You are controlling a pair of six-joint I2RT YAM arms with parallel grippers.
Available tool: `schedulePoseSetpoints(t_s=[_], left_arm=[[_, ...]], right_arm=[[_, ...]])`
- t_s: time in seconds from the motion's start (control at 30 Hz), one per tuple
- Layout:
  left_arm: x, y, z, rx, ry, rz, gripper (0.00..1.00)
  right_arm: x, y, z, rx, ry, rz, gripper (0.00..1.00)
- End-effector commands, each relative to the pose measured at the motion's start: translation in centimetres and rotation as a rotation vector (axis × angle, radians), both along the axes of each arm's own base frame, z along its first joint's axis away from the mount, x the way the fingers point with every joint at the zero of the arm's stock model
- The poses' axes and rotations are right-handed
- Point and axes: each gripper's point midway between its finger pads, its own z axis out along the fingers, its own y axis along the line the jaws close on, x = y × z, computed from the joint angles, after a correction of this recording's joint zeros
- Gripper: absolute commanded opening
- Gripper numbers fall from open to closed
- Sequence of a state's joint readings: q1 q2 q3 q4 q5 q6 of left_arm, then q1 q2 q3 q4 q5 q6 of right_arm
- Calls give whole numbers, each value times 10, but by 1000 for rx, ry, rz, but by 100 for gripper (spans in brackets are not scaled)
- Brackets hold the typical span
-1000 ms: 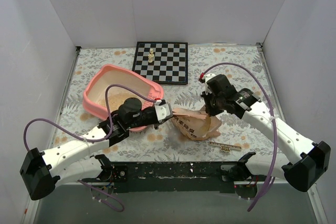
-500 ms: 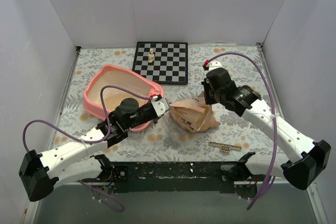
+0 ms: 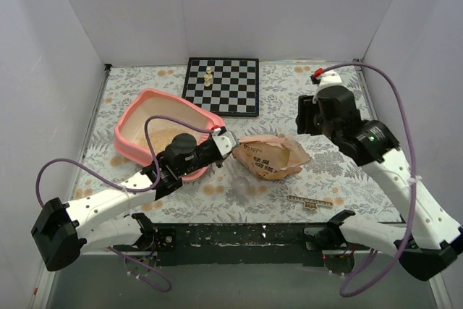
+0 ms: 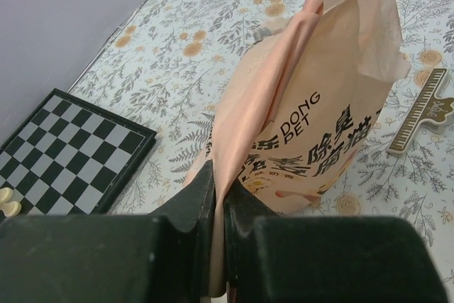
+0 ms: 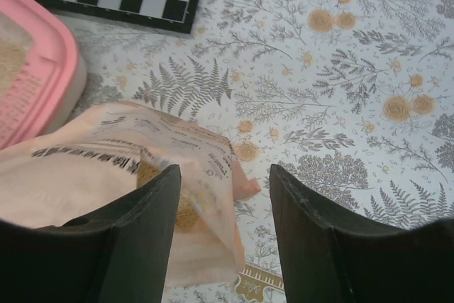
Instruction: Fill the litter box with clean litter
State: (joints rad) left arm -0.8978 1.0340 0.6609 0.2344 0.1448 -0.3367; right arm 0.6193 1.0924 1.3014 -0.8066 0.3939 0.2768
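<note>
my left end effector is pinched shut on the edge of the litter bag; my right end effector hangs open, clear of it. the bag stands upright, its mouth pointing up, beside the litter box, whose clean litter sits just left.

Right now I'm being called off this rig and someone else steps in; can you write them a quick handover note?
Left gripper: jaws shut on an edge of the litter bag.
Right gripper: jaws open, empty, raised near the bag's open end.
Litter box: left of the bag, a shallow layer of clean litter inside.
Bag: upright on the table, more litter showing in it.
Done: some litter is in the box. Left: probably regrip the bag and tip more in.
</note>
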Motion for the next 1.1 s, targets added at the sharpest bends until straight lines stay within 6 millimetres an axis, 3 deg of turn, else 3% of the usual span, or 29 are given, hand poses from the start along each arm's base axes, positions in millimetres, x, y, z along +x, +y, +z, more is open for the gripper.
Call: schedulePoseSetpoints(t_s=[0.0, 0.13, 0.27, 0.33, 0.5, 0.6, 0.83, 1.0, 1.07], left_arm=[[6, -4, 10, -39, -13, 11, 6], [6, -6, 17, -47, -19, 2, 18], [-8, -10, 31, -43, -10, -76, 46], [-18, -10, 44, -41, -20, -123, 55], [-29, 8, 100, -110, -44, -98, 59], [-21, 31, 114, -134, -14, 31, 61], [-3, 75, 107, -173, 171, 329, 62], [10, 98, 78, -184, 303, 535, 66], [13, 101, 62, -166, 360, 593, 66]], right_arm=[[-40, -1, 42, 111, -50, 124, 63], [-77, 22, 42, 206, -2, 339, 69], [-109, 42, 36, 289, 46, 526, 72], [-120, 50, 32, 324, 52, 595, 73], [-141, 62, 19, 366, 89, 730, 73], [-153, 69, 14, 393, 112, 802, 73], [-184, 101, -6, 403, 157, 949, 74], [-216, 145, -34, 302, 214, 1059, 74], [-216, 162, -50, 222, 202, 1045, 75]])
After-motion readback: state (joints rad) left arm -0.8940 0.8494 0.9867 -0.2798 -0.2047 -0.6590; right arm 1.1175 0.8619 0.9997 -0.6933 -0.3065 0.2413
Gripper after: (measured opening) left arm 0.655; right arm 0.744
